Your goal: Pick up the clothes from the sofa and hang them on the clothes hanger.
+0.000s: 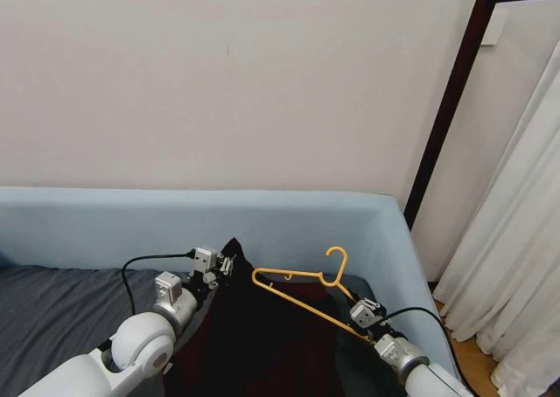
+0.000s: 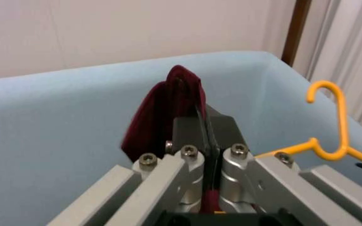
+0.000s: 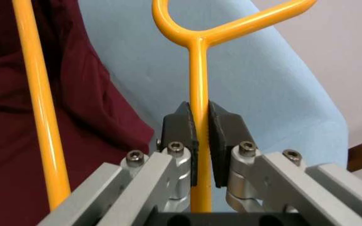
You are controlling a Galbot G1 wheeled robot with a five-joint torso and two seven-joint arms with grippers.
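Note:
A dark red garment (image 1: 254, 327) is draped over the sofa seat, with one corner pulled up into a peak. My left gripper (image 1: 229, 266) is shut on that raised corner (image 2: 179, 94), holding it above the seat near the backrest. An orange clothes hanger (image 1: 302, 292) hovers over the garment with its hook pointing up. My right gripper (image 1: 360, 316) is shut on the hanger's sloping shoulder arm, the black pads pressed against both sides of it. The hanger's hook (image 2: 332, 117) also appears in the left wrist view, beyond the left gripper (image 2: 205, 136).
The light blue sofa backrest (image 1: 131, 226) and its right arm (image 1: 394, 248) enclose the grey seat (image 1: 52, 309). A dark upright pole of the clothes rack (image 1: 446, 108) stands behind the sofa's right end. White curtains (image 1: 516, 266) hang at the far right.

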